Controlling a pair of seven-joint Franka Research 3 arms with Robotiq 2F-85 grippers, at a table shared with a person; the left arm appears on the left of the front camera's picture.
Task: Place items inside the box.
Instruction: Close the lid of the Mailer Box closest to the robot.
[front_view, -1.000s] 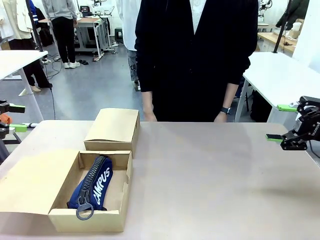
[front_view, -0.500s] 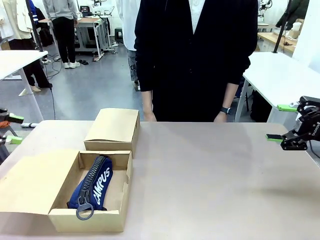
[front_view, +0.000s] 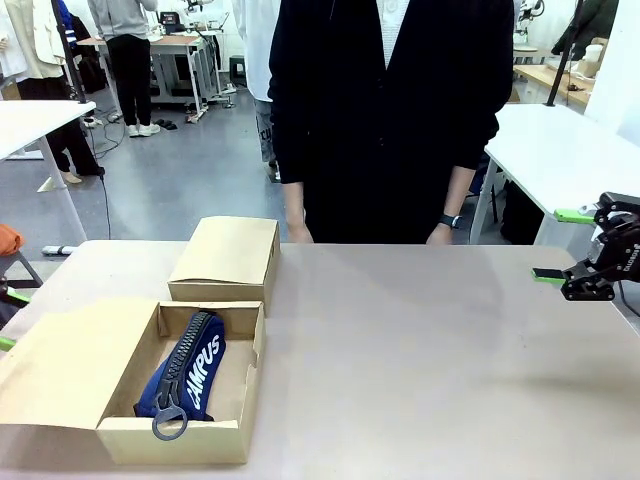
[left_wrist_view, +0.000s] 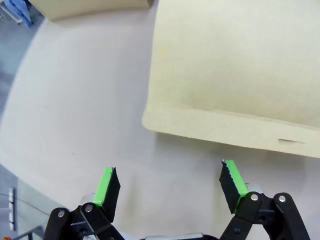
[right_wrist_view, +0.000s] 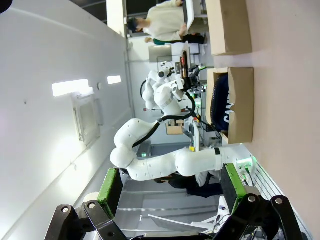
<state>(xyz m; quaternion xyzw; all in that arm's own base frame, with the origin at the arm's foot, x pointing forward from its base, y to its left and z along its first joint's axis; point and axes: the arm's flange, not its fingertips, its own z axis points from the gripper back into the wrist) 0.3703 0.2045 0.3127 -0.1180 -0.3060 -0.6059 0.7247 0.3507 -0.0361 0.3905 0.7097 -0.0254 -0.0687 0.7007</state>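
The open cardboard box (front_view: 120, 435) sits at the table's front left, its lid flap lying out to the left. Inside lies one of the items, a navy blue zip pouch (front_view: 188, 372) with white lettering. My left gripper (left_wrist_view: 170, 185) hovers open and empty above the table beside the box's lid flap (left_wrist_view: 235, 75); in the front view just its green fingertips (front_view: 14, 297) peek in at the left edge. My right gripper (front_view: 560, 245) hangs open and empty over the table's right edge. Its sideways wrist view (right_wrist_view: 171, 185) shows the box (right_wrist_view: 242, 107) and the pouch (right_wrist_view: 222, 107) far off.
A closed cardboard box (front_view: 225, 260) stands just behind the open one. A person in a dark top stands at the far edge, one hand (front_view: 298, 235) and the other hand (front_view: 440, 237) resting at the table's rim. Bare tabletop (front_view: 420, 350) spreads across the middle and right.
My left gripper has drawn back down and to the left, almost out of the front view. The right arm, the boxes and the pouch have not moved.
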